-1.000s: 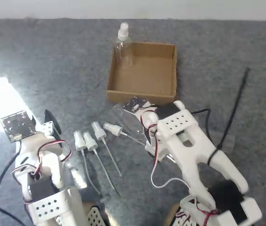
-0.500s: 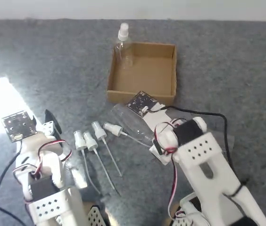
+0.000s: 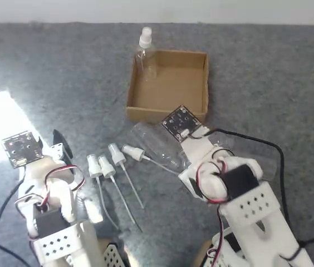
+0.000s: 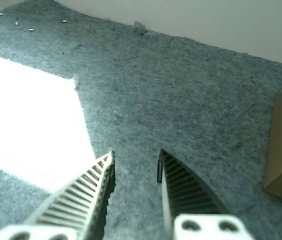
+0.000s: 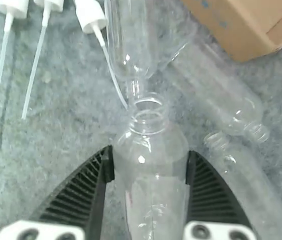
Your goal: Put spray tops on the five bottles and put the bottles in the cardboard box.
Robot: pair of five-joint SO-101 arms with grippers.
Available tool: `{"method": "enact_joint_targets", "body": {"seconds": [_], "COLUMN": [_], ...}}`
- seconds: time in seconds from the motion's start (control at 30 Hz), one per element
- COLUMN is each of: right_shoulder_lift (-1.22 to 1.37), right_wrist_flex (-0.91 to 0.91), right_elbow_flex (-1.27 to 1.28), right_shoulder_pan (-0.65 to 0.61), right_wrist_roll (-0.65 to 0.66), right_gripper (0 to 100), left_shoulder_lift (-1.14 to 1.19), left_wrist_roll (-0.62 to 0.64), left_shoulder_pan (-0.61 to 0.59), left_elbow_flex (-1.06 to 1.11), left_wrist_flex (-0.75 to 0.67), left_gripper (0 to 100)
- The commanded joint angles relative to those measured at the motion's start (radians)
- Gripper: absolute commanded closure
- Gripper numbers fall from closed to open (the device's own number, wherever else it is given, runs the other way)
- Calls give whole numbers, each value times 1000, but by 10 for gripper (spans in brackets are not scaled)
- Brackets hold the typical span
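Four loose tops (image 3: 106,165) lie in row between arms, within easy reach. Right gripper (image 5: 148,155) clamped on uncapped bottle (image 5: 148,125), neck pointing outward, likely to take top. Left gripper (image 4: 136,153) empty, jaws apart, over carpet (image 4: 181,100). Capped bottle (image 3: 145,53) upright at box (image 3: 168,114) far corner.

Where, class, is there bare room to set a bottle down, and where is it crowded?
Free: carpet left of the box, carpet right of it, most of the box floor. Crowded: in front of the box, among spray tops, bottles and the right gripper.
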Motion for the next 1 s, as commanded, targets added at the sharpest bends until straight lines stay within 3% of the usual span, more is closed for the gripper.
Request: {"method": "enact_joint_targets", "body": {"seconds": [0.0,0.27,0.47,0.97], "right_shoulder_lift": [-91,-174,-222,-294], "right_wrist_flex": [-27,-53,-131,-170], "right_elbow_flex": [5,48,115,175], "right_shoulder_pan": [10,44,147,150], "right_wrist_roll": [-12,-12,-14,-37], "right_gripper": [882,882,882,882], "left_shoulder_lift": [-12,-11,-3,0], "left_wrist_roll": [-5,-9,-72,-295], "left_shoulder_pan": [3,3,5,97], "left_elbow_flex": [-24,-104,-156,-395], "left_wrist_flex": [0,121,135,368], "left_gripper": [869,870,870,896]}}
